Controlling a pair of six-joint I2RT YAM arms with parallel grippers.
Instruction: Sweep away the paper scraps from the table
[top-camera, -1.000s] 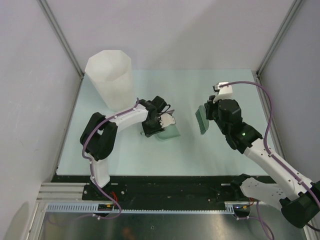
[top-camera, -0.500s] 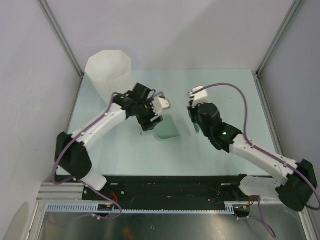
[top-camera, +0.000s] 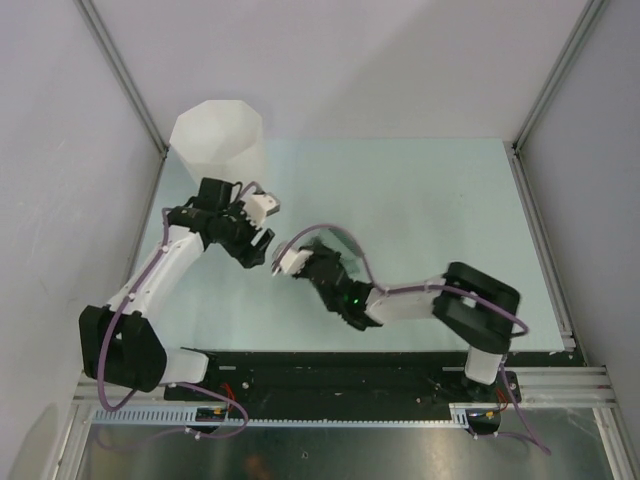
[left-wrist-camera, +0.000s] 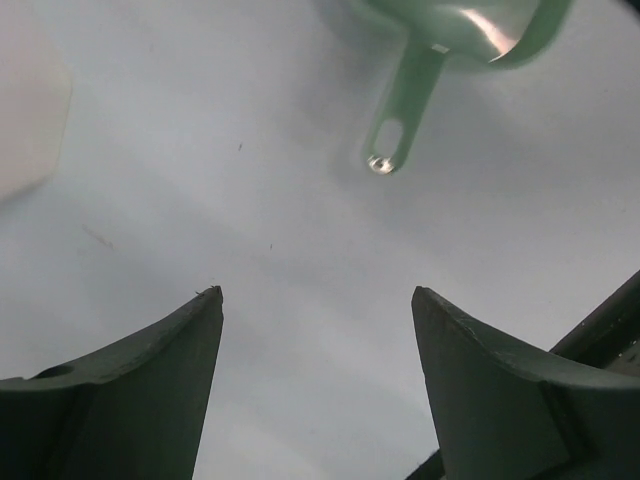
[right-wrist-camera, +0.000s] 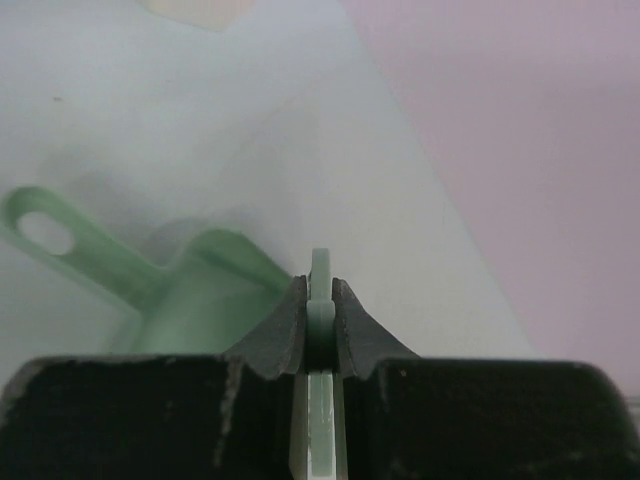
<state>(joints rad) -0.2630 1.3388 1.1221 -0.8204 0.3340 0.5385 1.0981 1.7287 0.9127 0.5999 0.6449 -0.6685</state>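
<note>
1. We list a flat pale mint-green table (top-camera: 430, 200), edged by grey walls.
2. A tall white faceted plastic bin (top-camera: 218, 140) stands at the table's far left corner.
3. A pale green plastic dustpan (left-wrist-camera: 412, 90) with a holed handle lies on the table near its centre, just ahead of the left gripper (left-wrist-camera: 315, 295). We see that gripper's 2 dark fingers (left-wrist-camera: 150, 380) spread apart, with nothing between them.
4. The right gripper (right-wrist-camera: 320, 300) is clenched on a thin pale green plastic strip (right-wrist-camera: 320, 262), seen edge-on just beside the dustpan.
5. Paper scraps: we cannot tell where they lie.
</note>
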